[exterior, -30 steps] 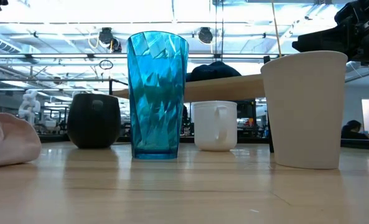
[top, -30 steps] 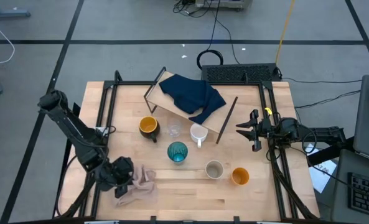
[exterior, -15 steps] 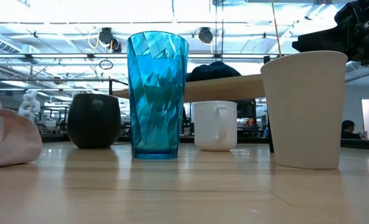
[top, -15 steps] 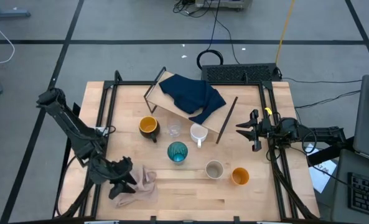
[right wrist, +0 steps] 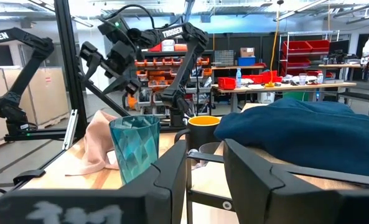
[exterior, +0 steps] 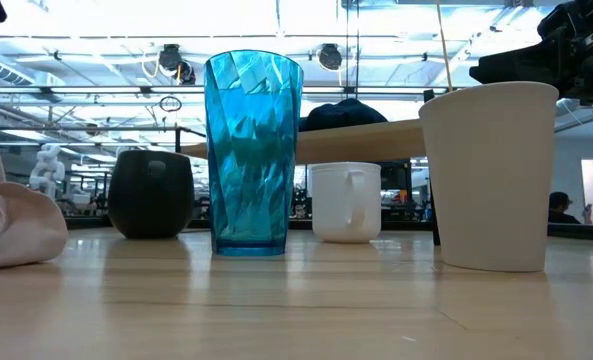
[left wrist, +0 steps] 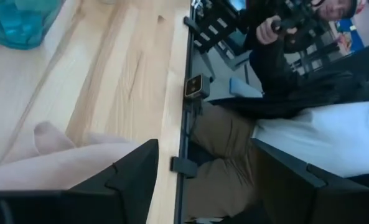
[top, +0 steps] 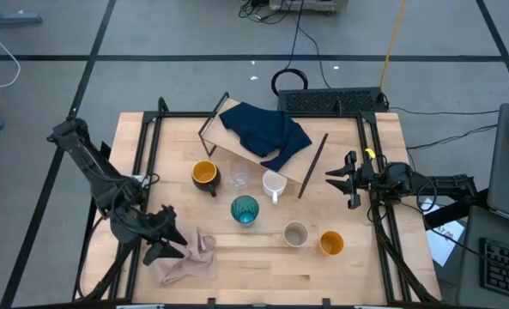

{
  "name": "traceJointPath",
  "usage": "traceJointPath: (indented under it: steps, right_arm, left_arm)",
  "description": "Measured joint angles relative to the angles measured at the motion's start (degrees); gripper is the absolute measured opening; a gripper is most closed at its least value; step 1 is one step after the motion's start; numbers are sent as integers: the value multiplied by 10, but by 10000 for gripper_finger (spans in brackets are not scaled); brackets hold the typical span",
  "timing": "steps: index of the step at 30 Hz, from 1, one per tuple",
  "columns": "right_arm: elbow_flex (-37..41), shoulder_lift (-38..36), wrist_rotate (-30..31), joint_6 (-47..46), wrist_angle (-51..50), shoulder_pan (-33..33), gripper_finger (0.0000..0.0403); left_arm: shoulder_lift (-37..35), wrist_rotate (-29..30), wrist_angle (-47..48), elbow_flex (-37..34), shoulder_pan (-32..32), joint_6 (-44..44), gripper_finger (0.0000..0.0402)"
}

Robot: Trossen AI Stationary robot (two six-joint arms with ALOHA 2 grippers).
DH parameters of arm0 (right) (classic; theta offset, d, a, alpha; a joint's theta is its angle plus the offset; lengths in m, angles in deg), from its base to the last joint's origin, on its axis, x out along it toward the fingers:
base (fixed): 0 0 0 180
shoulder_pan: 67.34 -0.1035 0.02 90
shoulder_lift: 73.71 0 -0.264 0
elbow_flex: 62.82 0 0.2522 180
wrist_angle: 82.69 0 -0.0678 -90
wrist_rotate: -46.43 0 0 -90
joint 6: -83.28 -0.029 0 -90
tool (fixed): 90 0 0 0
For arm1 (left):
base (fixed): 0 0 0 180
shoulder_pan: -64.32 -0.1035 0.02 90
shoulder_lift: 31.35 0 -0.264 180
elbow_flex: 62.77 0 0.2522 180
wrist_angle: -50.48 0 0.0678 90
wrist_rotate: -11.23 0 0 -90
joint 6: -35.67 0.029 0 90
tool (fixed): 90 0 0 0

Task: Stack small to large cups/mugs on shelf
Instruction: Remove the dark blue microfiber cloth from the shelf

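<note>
Left end effector (top: 170,243) hovers at the crumpled pink cloth (top: 190,262), fingers spread, gripping nothing. Right end effector (top: 340,178) waits beside the light-wood shelf (top: 250,148), fingers apart. Navy cloth (top: 267,131) covers the shelf, blocking stacking. Six cups stand on the wooden surface (top: 254,266); low view hides the orange cup (top: 330,244).
</note>
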Motion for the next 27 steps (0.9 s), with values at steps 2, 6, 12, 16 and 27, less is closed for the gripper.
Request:
traceJointPath:
  steps: [2, 6, 12, 16, 27]
  right_arm:
    - [0, 0, 0, 0, 0, 0, 98]
    - [0, 0, 0, 0, 0, 0, 98]
    - [0, 0, 0, 0, 15, 0, 98]
    - [0, 0, 0, 0, 52, 0, 98]
    - [-45, 26, 2, 67, 87, 0, 98]
  left_arm:
    - [-6, 19, -3, 0, -11, 40, 247]
    - [-15, 105, -56, 0, -29, 204, 236]
    - [-14, 207, -239, 1, -60, 549, 221]
    - [-14, 211, -306, 1, -75, 713, 219]
    - [-14, 216, -288, 1, -106, 733, 218]
